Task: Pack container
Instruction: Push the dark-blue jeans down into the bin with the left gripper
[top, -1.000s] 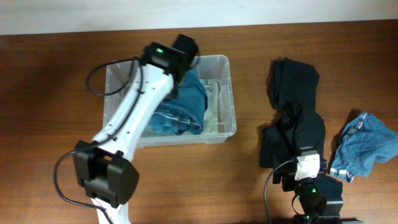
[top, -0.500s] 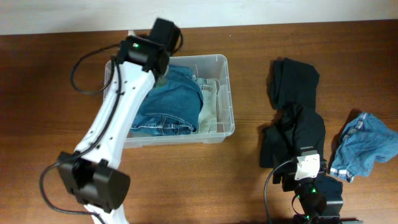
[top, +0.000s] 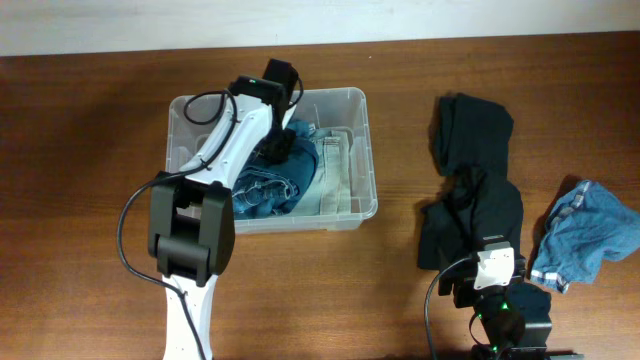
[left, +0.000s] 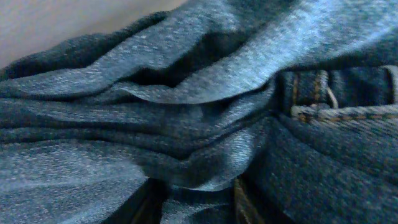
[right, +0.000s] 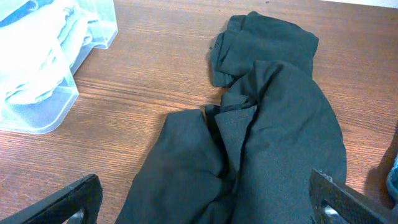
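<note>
The clear container (top: 362, 150) stands left of the table's middle. Blue jeans (top: 262, 185) lie bunched in it, next to a pale folded garment (top: 336, 176). My left gripper (top: 279, 142) reaches down into the container onto the jeans. In the left wrist view the denim (left: 199, 106) fills the frame, and a fold of it sits between my left fingers (left: 196, 205), which are shut on it. My right gripper (right: 205, 208) is open and empty, low over a black garment (right: 267, 124), and shows in the overhead view (top: 495, 285) at the front right.
The black garment (top: 475, 185) lies stretched on the table right of the container. A light blue denim garment (top: 590, 235) lies at the far right. The container's corner (right: 37, 93) shows at the left of the right wrist view.
My left gripper moved from the container's back left corner to its middle, onto the jeans. The jeans bunched toward the left, baring more of the pale garment. The right arm has not moved.
</note>
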